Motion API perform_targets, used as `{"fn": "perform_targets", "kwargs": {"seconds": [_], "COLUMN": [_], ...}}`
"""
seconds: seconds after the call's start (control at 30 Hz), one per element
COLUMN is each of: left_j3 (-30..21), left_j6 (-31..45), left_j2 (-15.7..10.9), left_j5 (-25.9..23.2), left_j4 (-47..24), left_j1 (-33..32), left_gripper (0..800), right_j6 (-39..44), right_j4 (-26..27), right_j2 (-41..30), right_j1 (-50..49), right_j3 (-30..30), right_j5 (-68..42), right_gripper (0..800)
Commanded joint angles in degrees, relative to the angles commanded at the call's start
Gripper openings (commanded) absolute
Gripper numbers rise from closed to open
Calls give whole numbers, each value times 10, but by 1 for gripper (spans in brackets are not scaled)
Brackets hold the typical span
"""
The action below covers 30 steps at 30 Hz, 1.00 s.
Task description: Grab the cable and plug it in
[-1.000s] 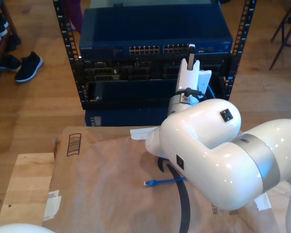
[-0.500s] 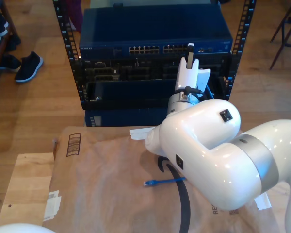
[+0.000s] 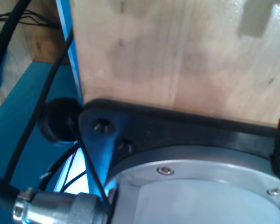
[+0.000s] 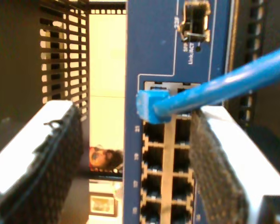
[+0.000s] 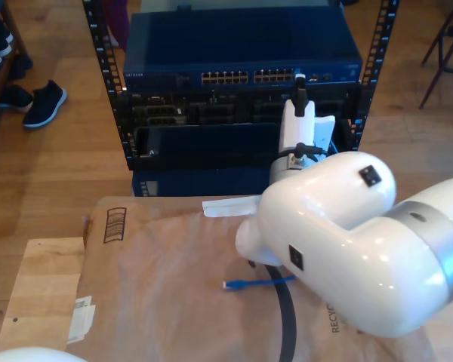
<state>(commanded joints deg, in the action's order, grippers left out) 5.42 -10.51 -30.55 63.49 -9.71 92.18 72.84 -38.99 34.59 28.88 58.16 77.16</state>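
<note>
The cable's blue plug sits at the mouth of a port on the blue network switch; whether it is seated I cannot tell. The cable runs back from it past one pad. My second gripper is open, its dark pads wide on either side of the plug. In the exterior view my second gripper is up at the switch's port row. The cable's other end lies on the brown paper.
The switch sits in a black rack on the wooden floor. Brown paper covers a wooden table. A thick dark cable trails from the white arm. Shoes are at the exterior view's left.
The white arm has swung toward the exterior view's right, and the gripper has shifted slightly that way along the port row. The cable end on the paper has not moved.
</note>
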Motion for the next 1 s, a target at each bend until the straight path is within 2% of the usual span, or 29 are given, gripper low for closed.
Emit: {"fn": "perform_targets", "kwargs": {"seconds": [0.13,0.3,0.43,0.53,0.6,0.67,0.77,0.87,1.0], "left_j3": [0,0,0,0,0,0,0,0,0], "left_j6": [-1,-1,0,-1,-1,-1,0,-1,-1], "left_j2": [-1,0,-1,-1,-1,0,-1,0,-1], "left_j5": [0,0,0,0,0,0,0,0,0], "left_j4": [0,0,0,0,0,0,0,0,0], "left_j1": [0,1,1,1,1,0,0,1,1], "left_gripper": [799,799,799,799,799,799,799,799,799], "right_j6": [0,-28,-65,-91,-99,-105,-105,-121,-175], "right_j4": [78,131,213,281,331,382,432,460,463], "right_j2": [-91,-221,-336,-441,-513,-573,-630,-674,-706], "right_j1": [-4,-40,-105,-177,-224,-272,-325,-388,-469], "right_j3": [-103,-197,-274,-324,-346,-357,-357,-359,-381], "right_j5": [-33,-213,-335,-486,-599,-700,-827,-911,-982], "right_gripper": [424,584,590,630,689,713,792,793,793]}}
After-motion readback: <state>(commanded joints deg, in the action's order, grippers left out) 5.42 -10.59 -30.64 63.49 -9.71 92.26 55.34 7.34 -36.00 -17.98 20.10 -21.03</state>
